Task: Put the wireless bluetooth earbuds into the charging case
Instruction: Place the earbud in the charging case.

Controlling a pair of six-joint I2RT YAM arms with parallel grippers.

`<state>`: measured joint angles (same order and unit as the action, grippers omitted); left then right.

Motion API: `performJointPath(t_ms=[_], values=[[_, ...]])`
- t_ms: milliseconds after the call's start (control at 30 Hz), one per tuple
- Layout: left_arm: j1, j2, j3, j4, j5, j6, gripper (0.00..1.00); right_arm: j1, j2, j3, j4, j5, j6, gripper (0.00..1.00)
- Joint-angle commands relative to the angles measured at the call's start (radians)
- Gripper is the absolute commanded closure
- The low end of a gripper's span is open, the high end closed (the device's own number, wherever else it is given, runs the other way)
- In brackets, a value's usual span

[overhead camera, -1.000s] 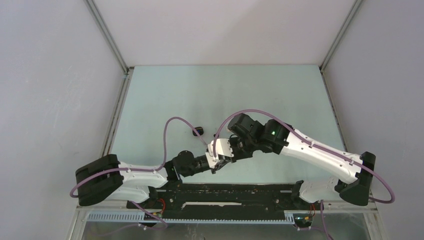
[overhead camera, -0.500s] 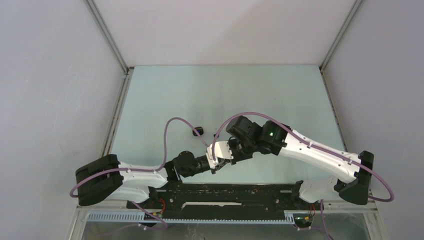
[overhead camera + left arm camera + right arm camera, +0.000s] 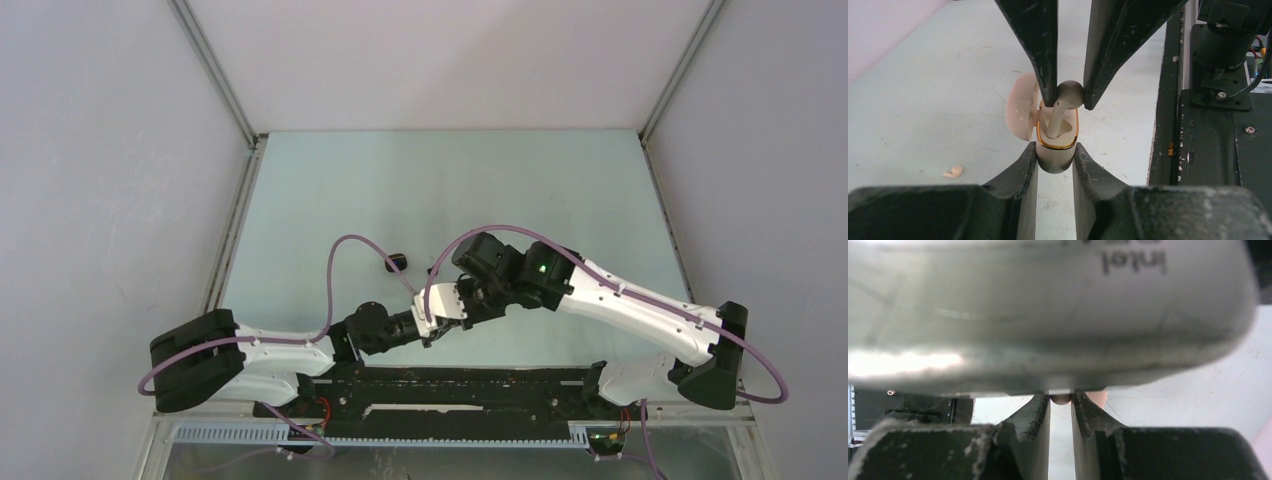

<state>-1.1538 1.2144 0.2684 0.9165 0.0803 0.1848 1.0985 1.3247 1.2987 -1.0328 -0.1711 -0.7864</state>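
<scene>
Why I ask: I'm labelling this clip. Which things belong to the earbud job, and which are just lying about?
Job in hand:
charging case, open, held by the left tool
earbud, pinched by the right tool, stem in the case
spare earbud, beige, loose

Lying about:
black item, too small to identify
mounting rail

End effector [image 3: 1061, 401] pinching beige earbud [image 3: 1062, 399], silver housing [image 3: 1048, 315] above
</scene>
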Motion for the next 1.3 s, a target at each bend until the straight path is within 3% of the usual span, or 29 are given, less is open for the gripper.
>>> performJointPath(t_ms=[0,433,767,1000,1267], values=[[-0.007,-0.026,0.034,0.045,0.004,0.025,1.00,0.005,-0.004,0.009,0.029,0.018,0.000,0.91],[-0.023,-0.021,0.040,0.045,0.017,0.030,1.00,0.032,0.016,0.010,0.071,0.044,-0.001,0.84],[-0.023,-0.026,0.031,0.062,0.016,0.023,1.00,0.050,-0.012,0.040,0.056,0.056,-0.012,0.60],[-0.024,-0.023,0.025,0.077,0.007,0.017,1.00,0.037,-0.055,0.099,-0.017,0.006,-0.029,0.57],[-0.023,-0.006,0.026,0.091,-0.003,0.006,1.00,-0.070,-0.116,0.198,-0.107,-0.075,-0.028,0.54]])
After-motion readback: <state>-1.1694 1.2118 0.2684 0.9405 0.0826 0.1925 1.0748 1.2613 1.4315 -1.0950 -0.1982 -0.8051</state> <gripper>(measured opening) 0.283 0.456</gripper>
